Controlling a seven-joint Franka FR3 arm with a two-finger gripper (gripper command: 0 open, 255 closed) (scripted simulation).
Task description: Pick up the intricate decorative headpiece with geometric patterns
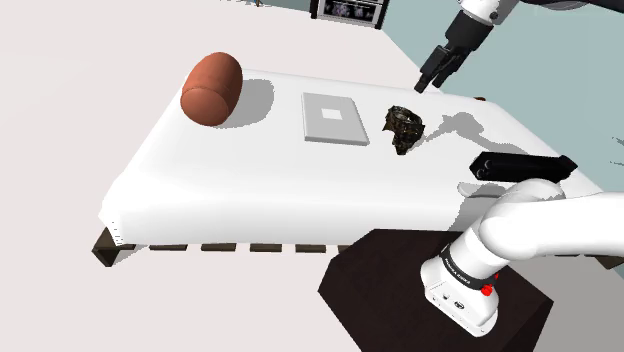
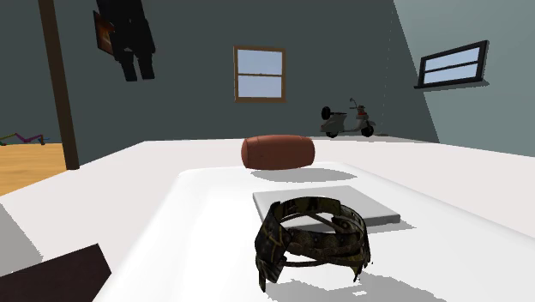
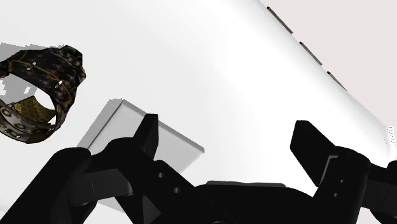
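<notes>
Listed left to right across the white bed surface (image 1: 250,190), shoulder view.
- Reddish-brown cylindrical bolster (image 1: 210,90): on its side, near the far left corner.
- Flat pale-grey square slab (image 1: 334,118): lying level, mid-surface.
- Dark band headpiece (image 1: 404,128) with gold patterning: just beside the slab's right edge, resting on the surface, unheld.
- Black gripper (image 1: 431,80): fingers spread apart, hovering above and beyond the headpiece.
- Long black bar (image 1: 520,165): near the right edge.
</notes>
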